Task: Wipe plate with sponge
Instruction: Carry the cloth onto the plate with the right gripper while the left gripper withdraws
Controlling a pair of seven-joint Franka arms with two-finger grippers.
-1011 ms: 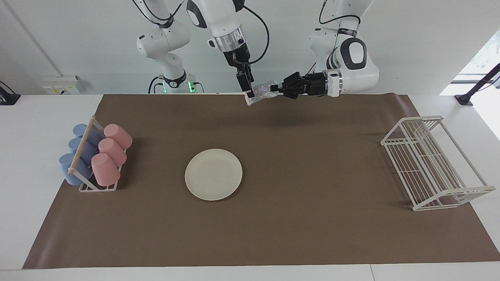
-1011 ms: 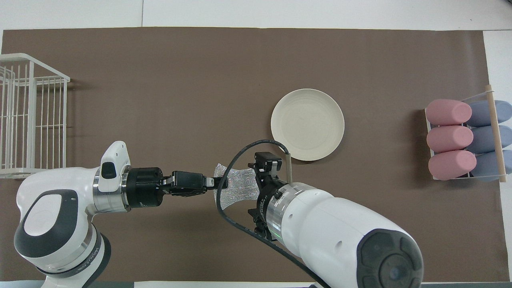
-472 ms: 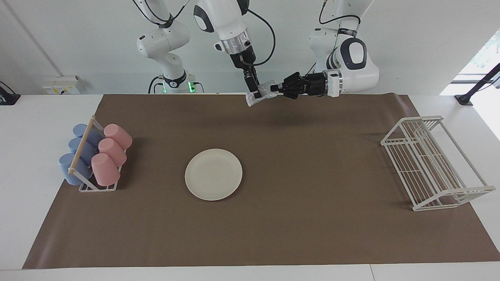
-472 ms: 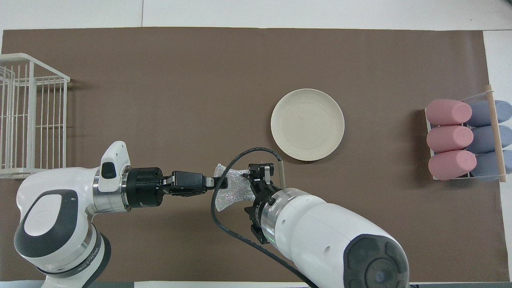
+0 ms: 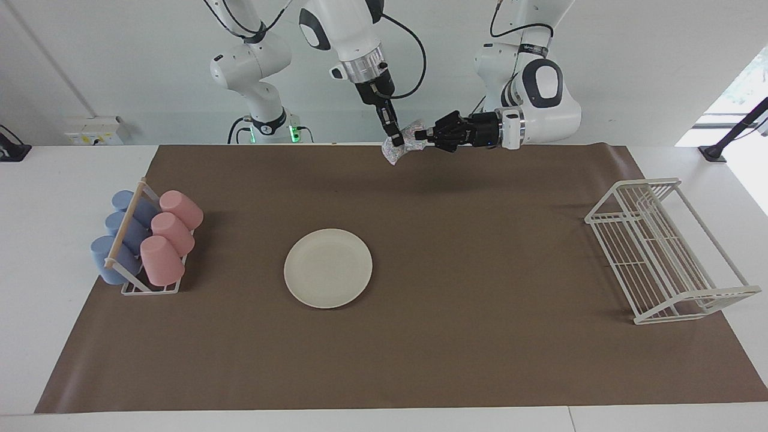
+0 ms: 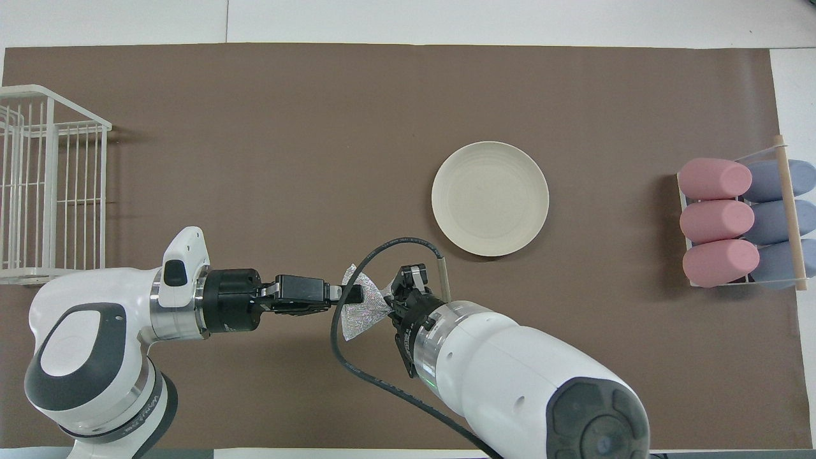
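Above the brown mat's edge nearest the robots, the sponge (image 5: 401,146) hangs between both tools: the left tool (image 5: 420,134) pinches one end, the right tool (image 5: 396,141) is pressed together on the other. The plate (image 5: 328,268) lies mid-mat on the counter (image 5: 78,174), bare mat all around it.

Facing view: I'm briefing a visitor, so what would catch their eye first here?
Both grippers meet in the air at the robots' edge of the brown mat, the left gripper and right gripper each shut on the speckled sponge. The cream plate lies bare mid-mat, nothing touching it.
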